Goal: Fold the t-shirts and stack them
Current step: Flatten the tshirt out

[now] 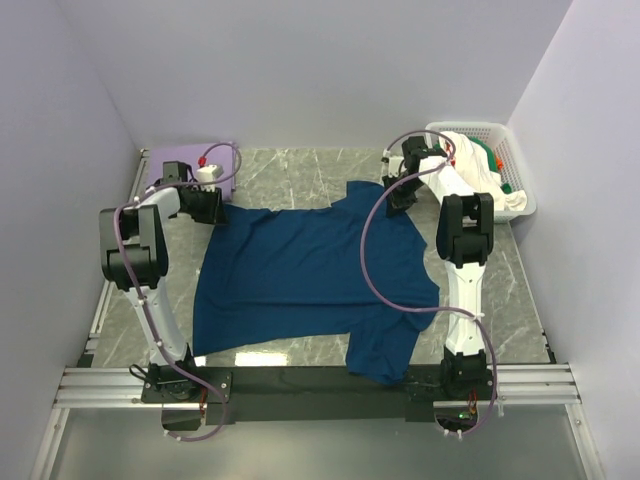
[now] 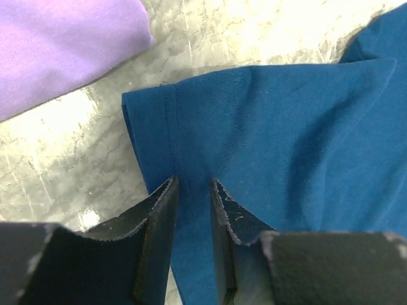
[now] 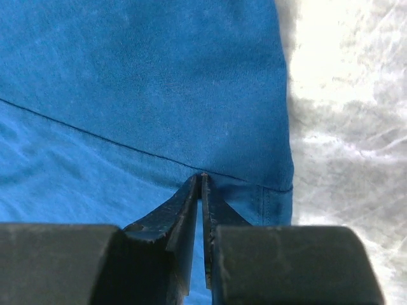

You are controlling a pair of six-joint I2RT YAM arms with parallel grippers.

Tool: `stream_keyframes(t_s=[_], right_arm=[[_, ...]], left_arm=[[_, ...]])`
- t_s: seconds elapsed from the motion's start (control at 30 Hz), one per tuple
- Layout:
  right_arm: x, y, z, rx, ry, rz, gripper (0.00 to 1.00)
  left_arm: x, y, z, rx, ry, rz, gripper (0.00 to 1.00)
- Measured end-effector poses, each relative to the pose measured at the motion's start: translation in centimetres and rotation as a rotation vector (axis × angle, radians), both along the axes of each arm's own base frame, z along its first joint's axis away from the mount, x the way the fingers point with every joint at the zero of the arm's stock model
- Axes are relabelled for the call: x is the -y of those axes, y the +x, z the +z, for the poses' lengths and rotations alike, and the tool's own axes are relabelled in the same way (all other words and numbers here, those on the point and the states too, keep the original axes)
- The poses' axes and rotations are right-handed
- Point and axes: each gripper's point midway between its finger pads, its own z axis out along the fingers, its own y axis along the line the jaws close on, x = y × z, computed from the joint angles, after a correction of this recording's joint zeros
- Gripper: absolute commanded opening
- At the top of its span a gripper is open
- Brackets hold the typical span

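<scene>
white tee (image 1: pixel 478 172) in basket (image 1: pixel 470 127), navy tee (image 1: pixel 300 270) outside

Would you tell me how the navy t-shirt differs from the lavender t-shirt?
The navy t-shirt lies spread open across the middle of the table; the lavender t-shirt sits folded small in the far left corner. The navy one is dark and covers far more surface than the pale lavender one. Both are plain cloth.

spread t-shirt (image 1: pixel 300 270) central, folded t-shirt (image 1: pixel 165 153) far left, basket (image 1: pixel 468 127) far right
</scene>
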Motion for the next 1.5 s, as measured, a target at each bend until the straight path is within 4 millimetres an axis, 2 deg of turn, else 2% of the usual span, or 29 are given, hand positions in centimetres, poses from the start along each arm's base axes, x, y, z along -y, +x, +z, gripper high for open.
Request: stream_keyframes(t_s=[0.1,0.2,0.4,0.5,0.6,0.67,0.73,0.97,1.1,1.17,1.23,1.4,1.5], right_arm=[[0.5,-0.5,-0.1,-0.016,-0.028,0.009,0.11],[1.3,-1.7,-0.1,-0.036,-0.065,0.026,0.10],[2.6,-7.4,-0.3,-0.143,-0.114,0.096,0.13],[2.7,-10.6,-0.2,-0.214,-0.098,0.158,0.24],[2.5,-11.8,0.0,-0.250,-0.075,0.198,0.28],[2.3,-11.5,0.6,-0.241,-0.062,0.205,0.29],[2.0,-10.0,1.6,-0.190,-0.051,0.202,0.29],[1.1,-1.8,7.2,0.101,-0.038,0.124,0.39],[0.1,2.8,9.6,0.244,-0.063,0.102,0.49],[-0.9,4.2,9.4,0.285,-0.088,0.111,0.52],[-1.9,4.4,8.3,0.285,-0.115,0.132,0.54],[-4.9,3.8,4.8,0.256,-0.172,0.213,0.57],[-6.2,3.3,3.6,0.245,-0.190,0.253,0.57]], left_arm=[[-0.4,-0.3,-0.1,0.006,0.022,0.010,0.32],[-0.9,-1.9,-0.2,-0.010,0.045,0.024,0.32],[-2.7,-6.1,-0.4,-0.055,0.096,0.042,0.31],[-2.9,-7.8,-0.4,-0.079,0.108,0.036,0.32],[-2.8,-8.7,-0.4,-0.097,0.116,0.019,0.33],[-2.8,-8.8,-0.4,-0.100,0.119,0.011,0.33],[-2.8,-9.0,-0.3,-0.108,0.121,0.003,0.33],[-3.0,-8.3,0.8,-0.098,0.131,-0.017,0.33],[-3.1,-8.0,1.0,-0.093,0.133,-0.020,0.34],[-3.1,-8.1,0.9,-0.098,0.133,-0.021,0.34],[-3.1,-8.1,0.9,-0.098,0.134,-0.024,0.34],[-3.1,-8.2,0.9,-0.097,0.139,-0.033,0.34],[-3.1,-8.2,0.8,-0.098,0.140,-0.037,0.34]])
